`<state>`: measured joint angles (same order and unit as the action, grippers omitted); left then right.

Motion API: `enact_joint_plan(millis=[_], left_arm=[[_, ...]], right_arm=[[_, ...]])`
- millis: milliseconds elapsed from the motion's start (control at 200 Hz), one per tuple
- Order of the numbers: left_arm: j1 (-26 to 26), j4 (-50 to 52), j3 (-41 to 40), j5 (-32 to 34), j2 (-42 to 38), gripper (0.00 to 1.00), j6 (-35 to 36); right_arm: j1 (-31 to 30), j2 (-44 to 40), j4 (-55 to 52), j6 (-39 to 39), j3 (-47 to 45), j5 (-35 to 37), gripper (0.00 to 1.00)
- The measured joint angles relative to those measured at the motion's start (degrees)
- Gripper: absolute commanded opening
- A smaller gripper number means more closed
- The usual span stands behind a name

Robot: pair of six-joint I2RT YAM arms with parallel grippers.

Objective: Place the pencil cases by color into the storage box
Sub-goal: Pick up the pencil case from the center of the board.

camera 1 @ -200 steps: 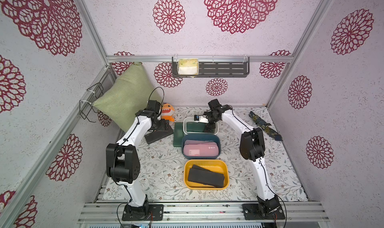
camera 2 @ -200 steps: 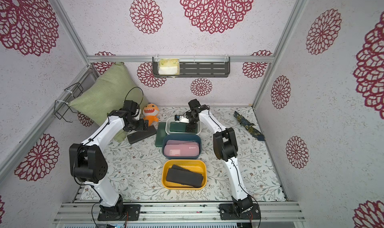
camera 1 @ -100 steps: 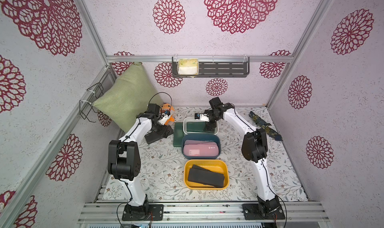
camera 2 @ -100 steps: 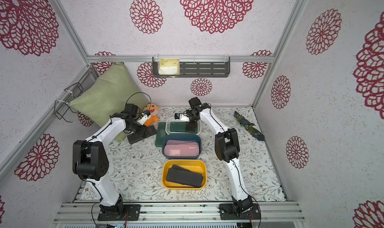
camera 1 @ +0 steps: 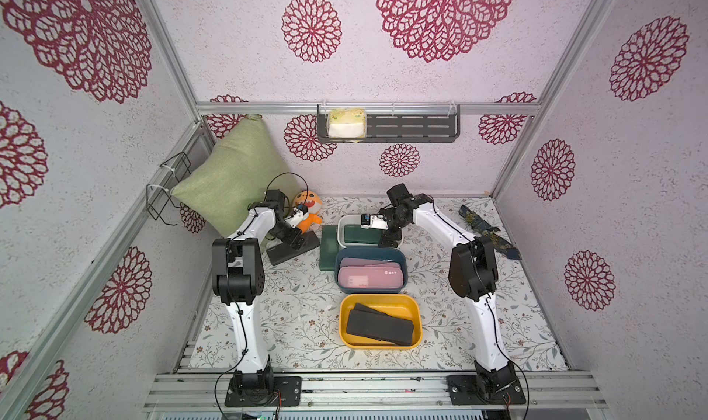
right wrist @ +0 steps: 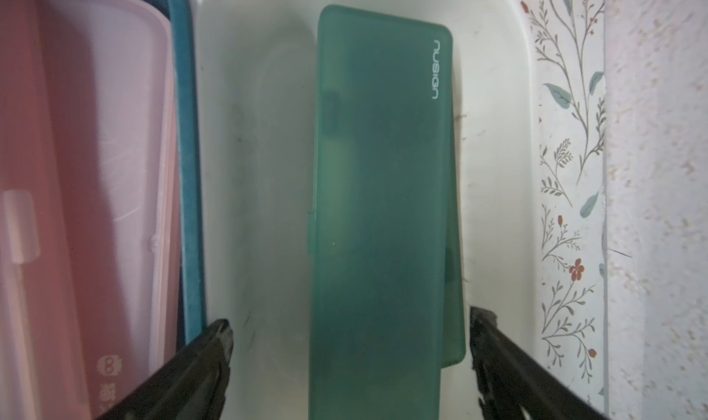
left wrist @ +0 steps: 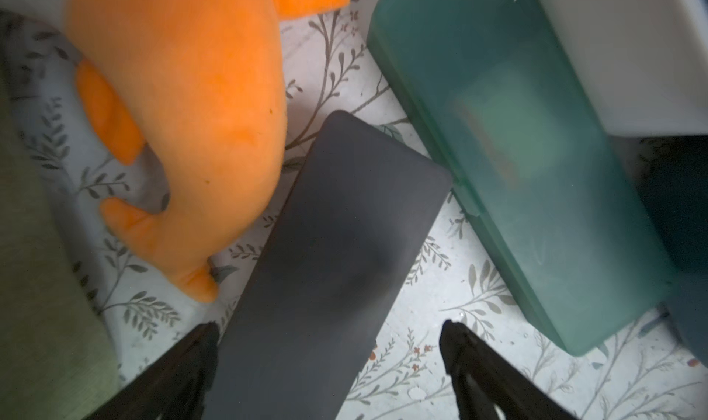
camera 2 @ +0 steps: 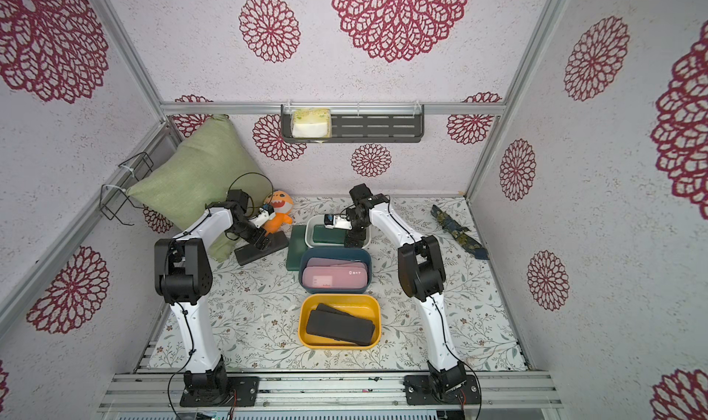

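Note:
A black pencil case [left wrist: 344,226] lies on the table mat. My open left gripper [left wrist: 328,326] hovers over its near end, one finger on each side, not touching. Beside it a green case [left wrist: 517,169] lies against the white bin [camera 1: 342,222]. My open right gripper [right wrist: 352,318] hangs over that bin, straddling a green case [right wrist: 383,169] stacked on another. Pink cases [camera 1: 369,277] fill the blue bin [camera 1: 369,250]. Two black cases [camera 1: 379,326] lie in the yellow bin [camera 1: 379,299]. In a top view the left gripper [camera 2: 260,242] and right gripper [camera 2: 354,240] show.
An orange plush toy [camera 1: 308,205] sits right behind the black case, and a green pillow [camera 1: 233,180] leans in the back left corner. A dark floral cloth strip [camera 1: 486,230] lies at the right wall. A wall shelf [camera 1: 387,129] hangs at the back.
My left arm has turned its wrist and come down over the black case on the mat. The right gripper has stayed over the white bin, its jaws a touch wider.

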<state>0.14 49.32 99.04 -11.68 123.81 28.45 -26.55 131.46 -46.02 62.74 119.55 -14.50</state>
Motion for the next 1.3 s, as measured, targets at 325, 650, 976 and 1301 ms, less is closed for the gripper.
enact_joint_plan(millis=[325, 650, 976, 1301], left_arm=[[-0.15, -2.05, 0.02, 6.93, 1.18, 0.97, -0.63], [-0.52, 0.50, 2.49, 7.89, 2.89, 0.97, -0.76], [-0.63, 5.07, 4.72, 5.99, 3.82, 0.97, 0.76], [-0.63, 8.96, 8.81, 4.42, 7.69, 0.97, 3.19]], right_arm=[[0.02, -2.84, 1.81, -0.96, -3.82, 0.79, 0.99], [0.02, -3.56, 2.49, -1.29, -5.05, 1.05, 0.99], [0.02, -3.65, 2.47, -1.31, -5.05, 1.84, 0.99], [0.02, -4.22, 2.45, -1.33, -5.66, 2.86, 0.99]])
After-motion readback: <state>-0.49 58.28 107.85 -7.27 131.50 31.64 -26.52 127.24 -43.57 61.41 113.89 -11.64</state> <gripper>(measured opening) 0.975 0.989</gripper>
